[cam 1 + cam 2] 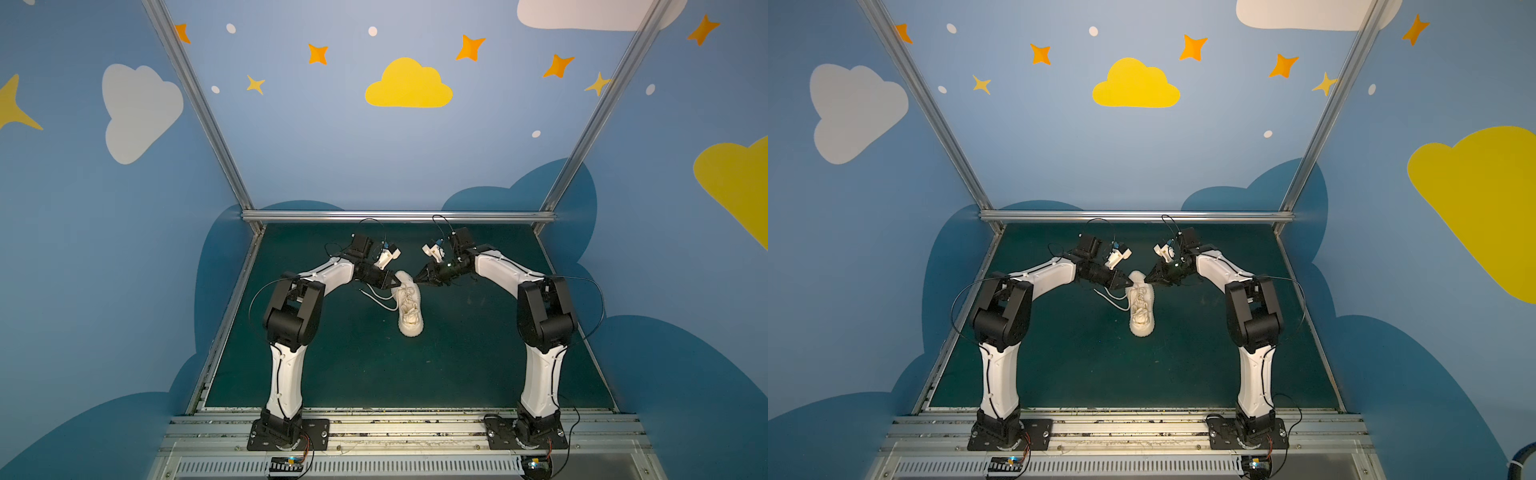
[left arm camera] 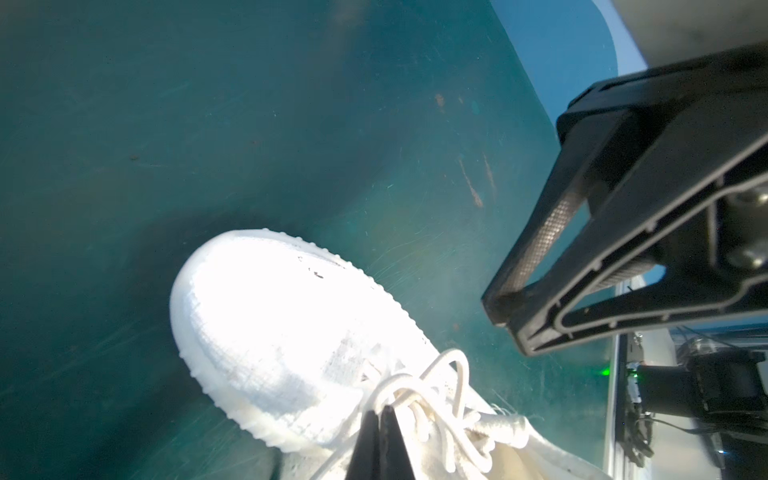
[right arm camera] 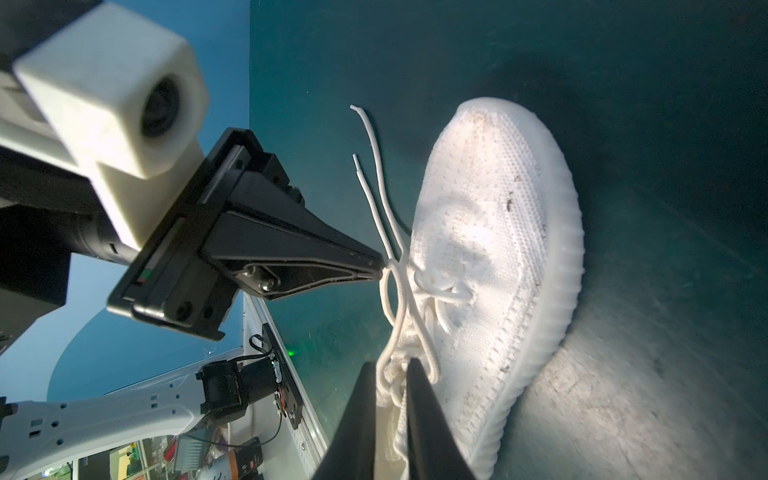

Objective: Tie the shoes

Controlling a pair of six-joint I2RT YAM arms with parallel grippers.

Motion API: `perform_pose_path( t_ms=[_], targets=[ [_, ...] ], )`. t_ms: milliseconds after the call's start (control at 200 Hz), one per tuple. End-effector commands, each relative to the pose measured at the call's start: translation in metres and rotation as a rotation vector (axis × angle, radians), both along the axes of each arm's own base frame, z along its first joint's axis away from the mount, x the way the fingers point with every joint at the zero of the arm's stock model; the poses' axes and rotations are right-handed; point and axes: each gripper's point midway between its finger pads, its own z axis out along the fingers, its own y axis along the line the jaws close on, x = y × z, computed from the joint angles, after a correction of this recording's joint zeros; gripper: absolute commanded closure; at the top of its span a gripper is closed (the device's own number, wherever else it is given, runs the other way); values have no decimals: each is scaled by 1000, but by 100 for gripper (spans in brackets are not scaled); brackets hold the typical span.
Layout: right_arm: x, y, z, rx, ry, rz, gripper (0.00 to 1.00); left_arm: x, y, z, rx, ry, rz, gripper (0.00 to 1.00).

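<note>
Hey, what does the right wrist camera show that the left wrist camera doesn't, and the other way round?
Only the right wrist view: the left claw seen from the side, shut on a loop of lace, the white camera mounted above it, and two loose lace ends lying on the mat.
Only the left wrist view: the right claw seen from the side, with its textured pad.
Both: the shoe, its laces and the green mat.
</note>
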Motion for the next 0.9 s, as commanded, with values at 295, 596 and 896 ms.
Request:
perform_pose_path(
  t_ms=[295,596,896],
  targets=[
    [-5,-3,14,18,-12,6,84,-6,4,3,18,-3,12,67],
    [-6,-3,16,22,-11,6,84,-12,3,-4,26,17,5,82],
    [-6,-3,14,22,-7,7,84,-10,-2,20,-1,-35,3,96]
  ],
)
